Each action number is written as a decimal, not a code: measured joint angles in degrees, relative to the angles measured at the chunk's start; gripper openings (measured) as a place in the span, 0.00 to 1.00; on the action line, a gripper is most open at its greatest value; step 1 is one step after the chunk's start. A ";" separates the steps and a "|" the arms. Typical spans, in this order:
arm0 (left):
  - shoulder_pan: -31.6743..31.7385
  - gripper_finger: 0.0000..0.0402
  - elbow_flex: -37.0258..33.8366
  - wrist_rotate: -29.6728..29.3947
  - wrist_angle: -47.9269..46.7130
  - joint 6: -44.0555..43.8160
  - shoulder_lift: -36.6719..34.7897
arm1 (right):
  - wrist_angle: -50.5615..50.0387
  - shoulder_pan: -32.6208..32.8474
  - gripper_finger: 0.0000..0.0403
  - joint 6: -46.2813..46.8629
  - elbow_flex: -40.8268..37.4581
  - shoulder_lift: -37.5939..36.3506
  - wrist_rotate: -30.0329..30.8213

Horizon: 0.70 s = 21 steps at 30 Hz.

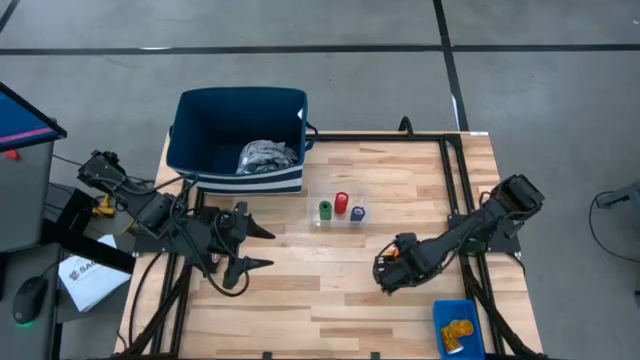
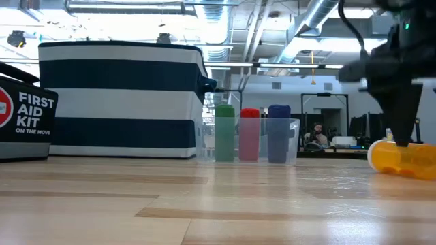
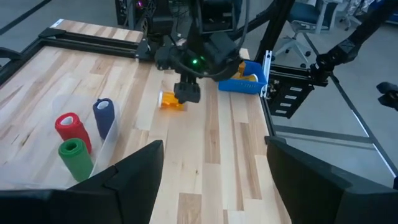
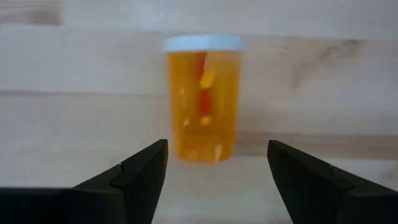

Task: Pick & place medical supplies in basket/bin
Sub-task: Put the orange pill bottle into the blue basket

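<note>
An orange pill bottle [image 4: 204, 99] with a white cap lies on its side on the wooden table, right of the middle. My right gripper [image 4: 217, 162] points down just above it, open, one finger on each side and clear of it; the low view shows the fingers [image 2: 403, 119] over the bottle [image 2: 402, 158]. My left gripper [image 1: 265, 248] waits open above the table's left part. Green [image 1: 325, 210], red [image 1: 341, 203] and blue [image 1: 358, 212] cylinders stand upright in a clear tray. A grey cloth bundle [image 1: 268, 155] lies in the navy basket [image 1: 200, 130]. Two more orange bottles lie in the blue bin [image 1: 440, 312].
A black First Aid Kit bag [image 2: 24, 116] stands left of the basket. A black frame rail [image 1: 458, 190] runs along the table's right side. Bare wood [image 1: 320, 290] lies between the two grippers and toward the near edge.
</note>
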 joint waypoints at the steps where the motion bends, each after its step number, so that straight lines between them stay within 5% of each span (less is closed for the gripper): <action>1: 0.00 0.69 0.00 0.00 -0.02 0.00 0.00 | 0.53 -0.25 0.68 0.02 -0.85 0.00 -0.14; 21: 0.00 0.69 0.00 -0.04 -0.02 -0.39 0.00 | 11.49 -3.01 0.67 -1.91 -9.19 0.31 -2.53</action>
